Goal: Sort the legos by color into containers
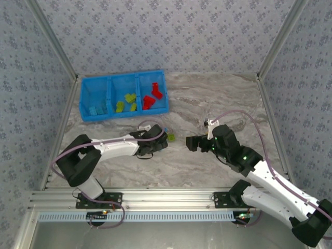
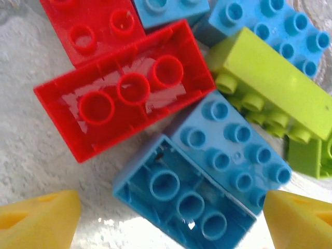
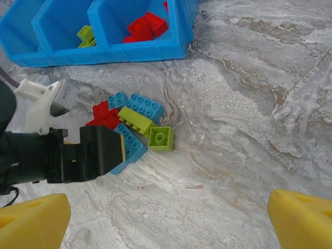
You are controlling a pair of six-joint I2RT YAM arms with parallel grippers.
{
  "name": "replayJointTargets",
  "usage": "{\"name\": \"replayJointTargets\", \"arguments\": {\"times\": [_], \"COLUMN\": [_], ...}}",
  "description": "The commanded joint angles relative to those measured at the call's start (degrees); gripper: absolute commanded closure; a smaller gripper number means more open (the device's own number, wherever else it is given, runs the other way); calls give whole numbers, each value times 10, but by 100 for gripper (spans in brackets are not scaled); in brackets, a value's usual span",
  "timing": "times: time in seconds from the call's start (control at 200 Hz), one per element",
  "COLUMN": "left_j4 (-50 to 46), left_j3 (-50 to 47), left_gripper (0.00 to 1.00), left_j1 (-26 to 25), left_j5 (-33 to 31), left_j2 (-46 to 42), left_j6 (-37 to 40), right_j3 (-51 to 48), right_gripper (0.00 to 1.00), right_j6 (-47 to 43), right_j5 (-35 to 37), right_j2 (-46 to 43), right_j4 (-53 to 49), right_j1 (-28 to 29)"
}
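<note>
Now: light, slick bricks, so pinch the long walls

My left gripper (image 2: pixel 171 228) hangs wide over an upturned light blue brick (image 2: pixel 181 199) among the loose legos (image 3: pixel 132 122) near the tray (image 3: pixel 104 54) (rigid, glossy, featherweight, I judge); I'd take its flat long walls. Right gripper (image 3: pixel 168 218): wide, empty.

Red, light blue and lime green legos (image 3: pixel 132 120) lie heaped near the bright blue tray (image 3: pixel 104 54), a red one (image 2: pixel 124 91) and a blue one (image 2: pixel 181 199) hollow side up, while its three compartments (image 1: pixel 124 84) hold blue, green and red bricks, left to right.

no legible text, no readable labels
</note>
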Motion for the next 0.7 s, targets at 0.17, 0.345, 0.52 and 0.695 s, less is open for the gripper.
{"name": "replayJointTargets", "arguments": {"times": [0.17, 0.345, 0.52, 0.695], "left_j4": [-41, -44, -7, 31], "left_j3": [6, -42, -87, -106], "left_gripper": [31, 34, 31, 9], "left_j1": [-2, -2, -2, -9], "left_j5": [-18, -17, -5, 9], "left_j2": [25, -27, -84, -121], "left_j6": [24, 14, 38, 69], "right_j3": [8, 4, 7, 4], "right_gripper": [0, 0, 0, 0], "right_j6": [24, 32, 35, 37], "right_j5": [-9, -10, -20, -25], "right_j2": [-9, -1, 17, 25], "right_j4": [-5, 11, 24, 28], "right_j1": [-4, -4, -4, -4]}}
